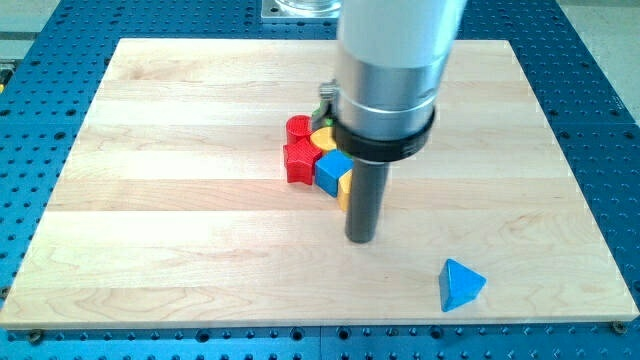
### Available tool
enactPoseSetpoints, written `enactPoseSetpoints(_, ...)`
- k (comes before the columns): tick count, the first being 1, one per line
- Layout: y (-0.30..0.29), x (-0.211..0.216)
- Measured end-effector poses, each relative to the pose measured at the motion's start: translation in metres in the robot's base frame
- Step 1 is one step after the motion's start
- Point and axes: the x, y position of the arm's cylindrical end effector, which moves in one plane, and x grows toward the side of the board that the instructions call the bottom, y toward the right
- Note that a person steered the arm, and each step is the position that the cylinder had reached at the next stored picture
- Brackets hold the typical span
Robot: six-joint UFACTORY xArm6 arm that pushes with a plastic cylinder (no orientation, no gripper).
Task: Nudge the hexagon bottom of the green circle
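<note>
Near the wooden board's [200, 250] centre, my tip [360, 240] rests below the yellow hexagon block [344, 186], seemingly placed for nudging; the green circle [324, 104] sits mostly hidden; no jaws exist.

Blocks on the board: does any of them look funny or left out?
Yes. The blue triangle sits alone near the view's bottom right, while the others huddle mid-board, partly hidden behind the arm. My tip is just below that cluster.
</note>
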Motion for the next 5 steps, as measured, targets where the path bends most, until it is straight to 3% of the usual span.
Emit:
enactPoseSetpoints(1, -0.005, -0.035)
enactPoseSetpoints(4, 0.081, -0.042)
enactPoseSetpoints(5, 0.065, -0.068)
